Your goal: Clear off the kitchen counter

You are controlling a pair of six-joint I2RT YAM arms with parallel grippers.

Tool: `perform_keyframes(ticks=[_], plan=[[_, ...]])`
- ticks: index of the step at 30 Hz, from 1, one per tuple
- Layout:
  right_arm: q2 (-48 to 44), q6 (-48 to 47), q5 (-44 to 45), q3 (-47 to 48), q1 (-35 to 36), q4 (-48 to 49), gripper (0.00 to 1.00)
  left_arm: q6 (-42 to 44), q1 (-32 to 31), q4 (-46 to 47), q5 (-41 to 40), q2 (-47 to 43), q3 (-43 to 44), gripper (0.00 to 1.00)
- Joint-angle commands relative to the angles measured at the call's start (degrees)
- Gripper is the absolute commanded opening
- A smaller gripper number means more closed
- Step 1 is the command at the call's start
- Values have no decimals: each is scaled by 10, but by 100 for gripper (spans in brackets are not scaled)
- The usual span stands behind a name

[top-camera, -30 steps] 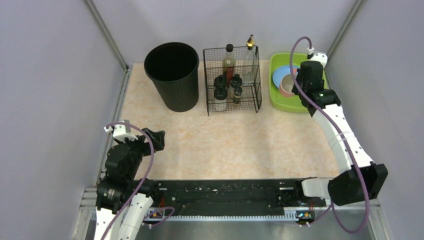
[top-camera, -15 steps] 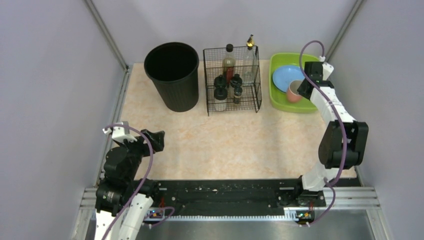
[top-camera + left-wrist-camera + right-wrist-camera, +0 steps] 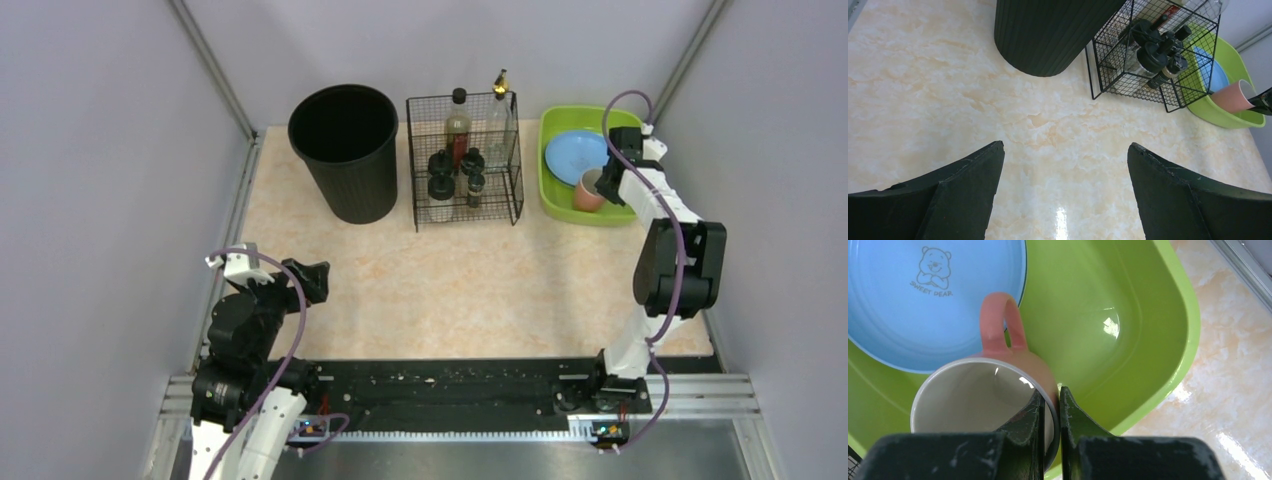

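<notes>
The beige kitchen counter [image 3: 470, 270] lies between grey walls. My right gripper [image 3: 606, 185] is shut on the rim of a pink mug [image 3: 588, 190], one finger inside it and one outside. It holds the mug tilted inside the lime-green tray [image 3: 556, 205], next to a blue plate [image 3: 576, 155]. The right wrist view shows the mug [image 3: 993, 405], the plate [image 3: 908, 305] and the tray [image 3: 1128, 330]. My left gripper [image 3: 312, 277] is open and empty above the counter [image 3: 1058, 130] at the near left.
A black ribbed bin [image 3: 345, 150] stands at the back left. A black wire basket [image 3: 465, 160] with bottles and shakers stands at the back middle. A black rail [image 3: 450, 385] runs along the front edge.
My right arm has pulled back and folded up, and the gripper has lowered the pink mug into the front of the green tray. The left arm has not moved.
</notes>
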Motion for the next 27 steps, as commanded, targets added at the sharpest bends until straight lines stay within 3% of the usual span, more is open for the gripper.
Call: perform_keyframes(ticks=[1,10,17,27], plan=[[22,15,18,47,-3,18,0,8,-2,29,2,-7,0,98],[37,24,7,43,-3,16,7,8,-2,28,0,-6,0,98],[15,19,-2,43,-4,18,40,8,-3,27,-1,-3,0,98],[-69,-9,-19,54,3,24,53,7,-3,27,-1,-1,0,98]])
